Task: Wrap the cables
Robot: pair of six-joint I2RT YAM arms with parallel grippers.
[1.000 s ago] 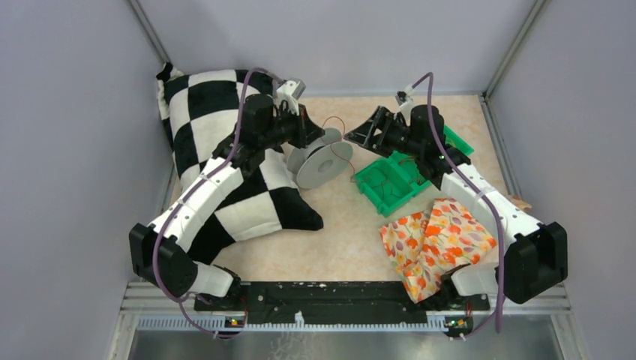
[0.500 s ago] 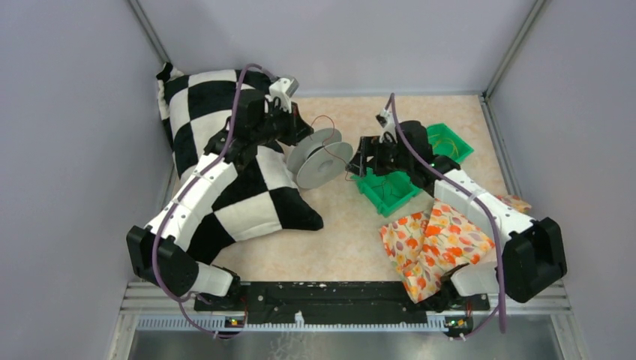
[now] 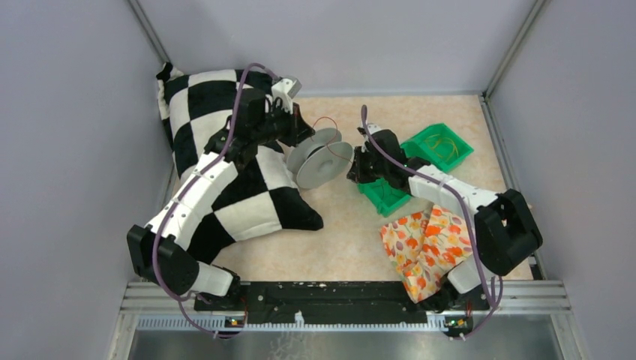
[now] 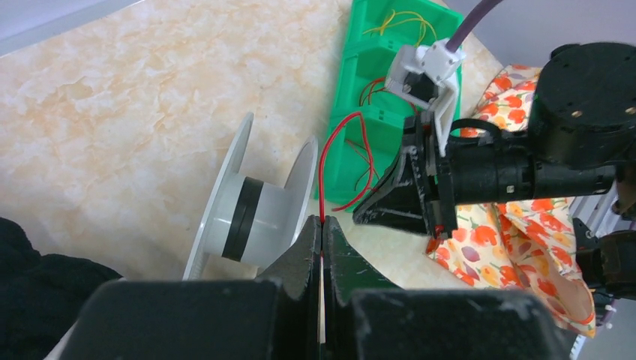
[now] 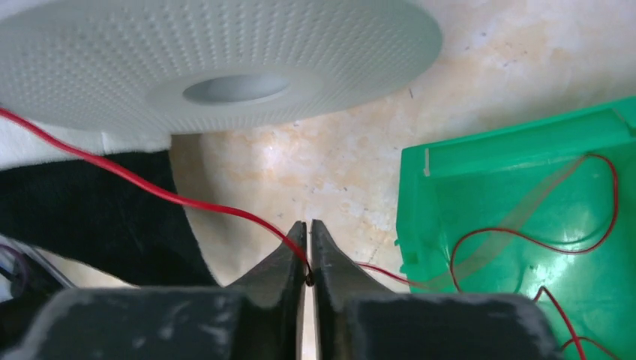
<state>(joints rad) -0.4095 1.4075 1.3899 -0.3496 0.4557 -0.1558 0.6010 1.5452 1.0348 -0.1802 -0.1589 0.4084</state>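
Observation:
A thin red cable (image 4: 328,146) arcs from my left gripper (image 4: 321,225), which is shut on it just behind the white spool (image 4: 251,217), over to my right gripper. The right gripper (image 5: 307,229) is shut on the same red cable (image 5: 150,187) below the spool's flange (image 5: 225,60). From above, the left gripper (image 3: 304,127) sits behind the spool (image 3: 322,157) and the right gripper (image 3: 352,174) at its right side. More red cables (image 5: 592,240) lie in a green tray (image 5: 517,172), and yellowish cables (image 3: 442,142) in the far green tray (image 3: 459,155).
A black-and-white checkered pillow (image 3: 217,150) lies under the left arm. A floral cloth (image 3: 427,244) lies at the front right. The near green tray (image 3: 384,199) sits under the right arm. Grey walls enclose the table on three sides.
My right gripper came down at the spool's side and shut on the red cable. The left arm shifted slightly left early on, staying shut.

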